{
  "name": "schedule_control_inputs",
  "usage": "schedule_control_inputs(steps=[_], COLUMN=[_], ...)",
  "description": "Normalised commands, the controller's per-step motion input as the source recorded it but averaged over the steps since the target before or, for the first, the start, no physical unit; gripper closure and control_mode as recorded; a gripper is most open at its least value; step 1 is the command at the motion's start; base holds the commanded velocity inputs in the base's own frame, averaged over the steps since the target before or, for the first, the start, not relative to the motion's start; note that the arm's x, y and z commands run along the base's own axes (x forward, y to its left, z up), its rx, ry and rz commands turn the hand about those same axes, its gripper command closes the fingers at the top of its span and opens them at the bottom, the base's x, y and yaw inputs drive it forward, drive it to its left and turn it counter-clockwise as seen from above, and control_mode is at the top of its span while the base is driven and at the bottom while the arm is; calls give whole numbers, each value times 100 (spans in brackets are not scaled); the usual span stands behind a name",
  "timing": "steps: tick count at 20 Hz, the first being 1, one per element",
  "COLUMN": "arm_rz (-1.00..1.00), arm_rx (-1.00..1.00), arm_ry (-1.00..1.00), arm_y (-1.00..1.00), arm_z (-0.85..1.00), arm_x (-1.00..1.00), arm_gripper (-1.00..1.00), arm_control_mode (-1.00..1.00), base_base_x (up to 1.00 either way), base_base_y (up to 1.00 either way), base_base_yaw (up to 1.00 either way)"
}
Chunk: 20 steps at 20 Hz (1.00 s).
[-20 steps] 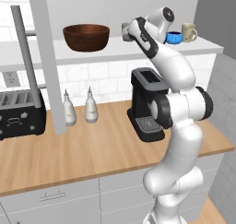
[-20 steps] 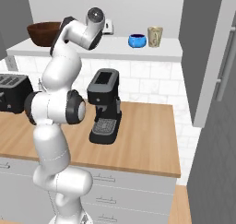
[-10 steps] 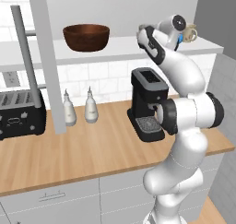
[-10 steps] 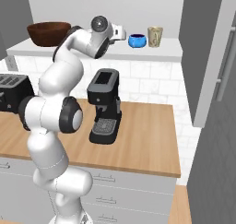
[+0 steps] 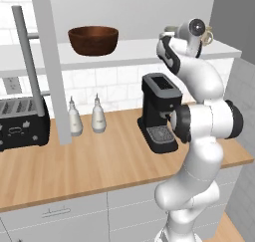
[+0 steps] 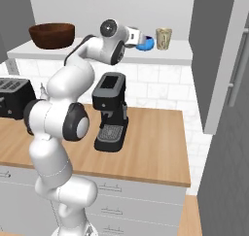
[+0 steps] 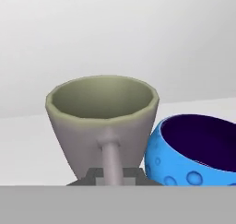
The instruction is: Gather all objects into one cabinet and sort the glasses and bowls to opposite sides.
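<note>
Grey-olive handled mug [image 7: 103,121] sits centre frame in my hand view, on the white cabinet shelf [image 5: 129,51], touching the small bright-blue bowl [image 7: 196,150] at lower right. I judge I'm gripping its handle. My tool [image 6: 136,38] sits bottom centre; how wide it's spread, I cannot tell.

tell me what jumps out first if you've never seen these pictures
The white arm arcs up to the cabinet shelf, its gripper beside the blue bowl. In the hand view a grey-olive mug looms close, handle toward the camera. Far along the shelf stands a wide brown bowl.
</note>
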Motion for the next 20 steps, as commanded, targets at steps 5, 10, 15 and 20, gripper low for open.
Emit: schedule_control_inputs(steps=[5,10,15,20], arm_rz=[-16,-12,-10,-5], arm_rx=[0,0,0,4], arm_ry=[0,0,0,2], arm_y=[-26,0,0,0], arm_z=[0,0,0,0], arm_x=[0,0,0,0], arm_gripper=[100,100,100,-100], arm_control_mode=[-100,-100,-100,-100], base_base_x=[0,0,0,0], base_base_y=[0,0,0,0], base_base_yaw=[0,0,0,0])
